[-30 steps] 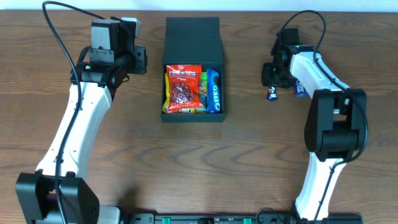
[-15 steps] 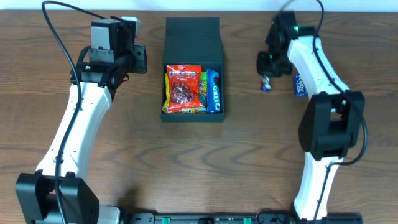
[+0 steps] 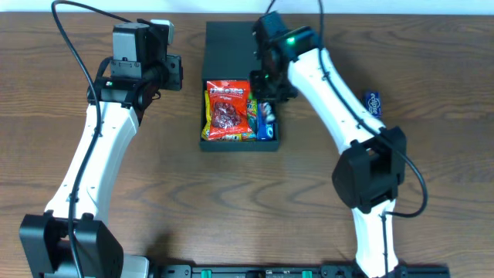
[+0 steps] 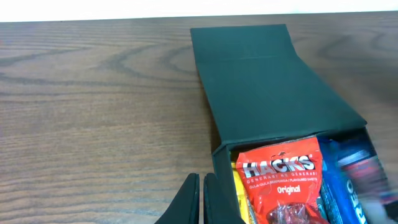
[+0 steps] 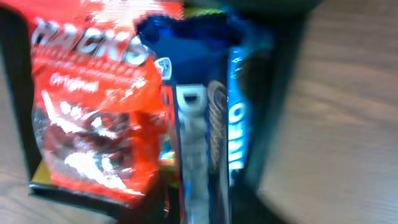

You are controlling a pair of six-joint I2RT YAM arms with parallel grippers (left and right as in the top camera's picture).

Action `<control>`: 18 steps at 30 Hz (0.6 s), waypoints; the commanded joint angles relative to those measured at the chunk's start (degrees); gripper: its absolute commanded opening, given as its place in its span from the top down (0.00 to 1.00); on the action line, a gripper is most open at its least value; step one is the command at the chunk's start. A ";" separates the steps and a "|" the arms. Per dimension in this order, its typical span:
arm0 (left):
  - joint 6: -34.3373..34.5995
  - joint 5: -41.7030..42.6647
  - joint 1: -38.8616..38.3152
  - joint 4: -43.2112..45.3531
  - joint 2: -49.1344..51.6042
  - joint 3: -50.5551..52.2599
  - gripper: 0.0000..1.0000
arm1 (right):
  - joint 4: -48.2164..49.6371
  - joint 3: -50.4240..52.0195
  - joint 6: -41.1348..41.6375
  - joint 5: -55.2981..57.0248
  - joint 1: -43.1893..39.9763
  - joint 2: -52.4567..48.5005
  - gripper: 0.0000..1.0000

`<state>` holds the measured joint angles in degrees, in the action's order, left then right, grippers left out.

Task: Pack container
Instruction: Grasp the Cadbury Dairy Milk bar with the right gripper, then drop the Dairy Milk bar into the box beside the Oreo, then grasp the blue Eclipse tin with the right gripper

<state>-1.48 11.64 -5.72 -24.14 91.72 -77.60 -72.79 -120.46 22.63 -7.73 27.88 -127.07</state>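
Observation:
The container [image 3: 239, 42] is a dark green-black box at the table's middle, with its flap lid open toward the back. It holds a red Hacks bag [image 3: 228, 108], an Oreo pack [image 3: 268, 126] and yellow-green packets. My right gripper [image 3: 268, 91] is over the box's right side, shut on a dark blue snack packet [image 5: 196, 137]. In the blurred right wrist view this packet hangs between the Hacks bag [image 5: 93, 112] and the Oreo pack [image 5: 236, 134]. My left gripper [image 4: 202, 199] is shut and empty, just left of the container [image 4: 267, 81].
A small blue packet [image 3: 373, 103] lies on the wooden table [image 3: 154, 193] to the right of the container. The left arm stands left of the box.
My right arm has swung left from the table's right side to above the container, carrying the blue packet. The left arm has not moved.

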 commanded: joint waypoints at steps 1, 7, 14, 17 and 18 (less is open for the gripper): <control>0.15 -0.02 0.07 -0.02 0.44 -0.24 0.94 | 0.39 0.26 0.85 0.22 1.14 0.02 0.18; 0.17 0.00 0.07 -0.31 0.44 -0.24 0.94 | -0.61 0.15 2.95 9.42 -3.80 0.02 0.22; 0.17 0.00 0.07 -1.62 0.44 -0.24 0.94 | -0.83 0.24 0.90 17.29 -18.58 0.02 0.23; 0.15 -0.17 0.07 -1.55 0.44 -0.24 0.94 | 0.72 1.29 -5.46 17.79 -24.85 0.02 0.21; 0.17 -0.17 0.07 -1.55 0.44 -0.24 0.94 | 1.38 1.97 -6.88 17.57 -26.62 0.02 0.21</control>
<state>-1.48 11.64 -5.72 -25.54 91.74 -77.60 -71.92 -119.85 20.84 7.60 3.40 -127.07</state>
